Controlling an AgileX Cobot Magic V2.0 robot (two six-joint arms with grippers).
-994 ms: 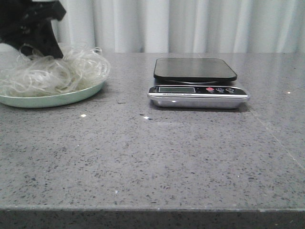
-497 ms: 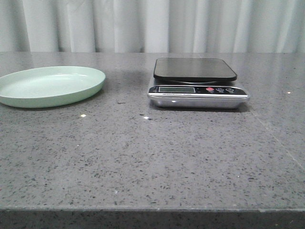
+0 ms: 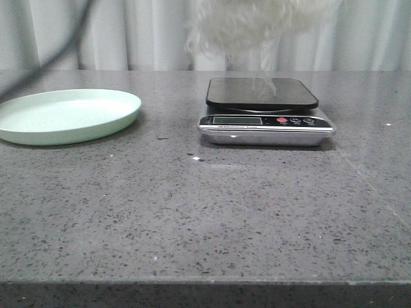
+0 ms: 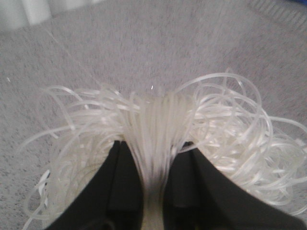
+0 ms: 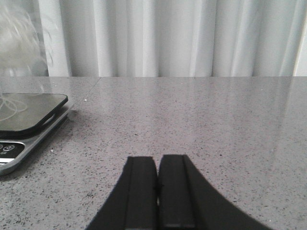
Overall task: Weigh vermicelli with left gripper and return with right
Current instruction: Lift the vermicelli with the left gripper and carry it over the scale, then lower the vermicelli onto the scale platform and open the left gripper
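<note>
The vermicelli hangs as a whitish mound at the top of the front view, above the black pan of the scale, with a few strands trailing down to it. My left gripper is shut on the vermicelli; strands bunch between its black fingers and spread in loops to both sides. The gripper itself is out of the front view. The pale green plate lies bare at the left. My right gripper is shut and empty, low over the table to the right of the scale. The vermicelli shows blurred there.
The scale's silver base with display and buttons faces the table's front. A dark cable crosses the upper left of the front view. White curtains hang behind the grey speckled table.
The vermicelli was lifted off the green plate by my left gripper, went out of view, and now hangs over the scale. The plate is left bare.
</note>
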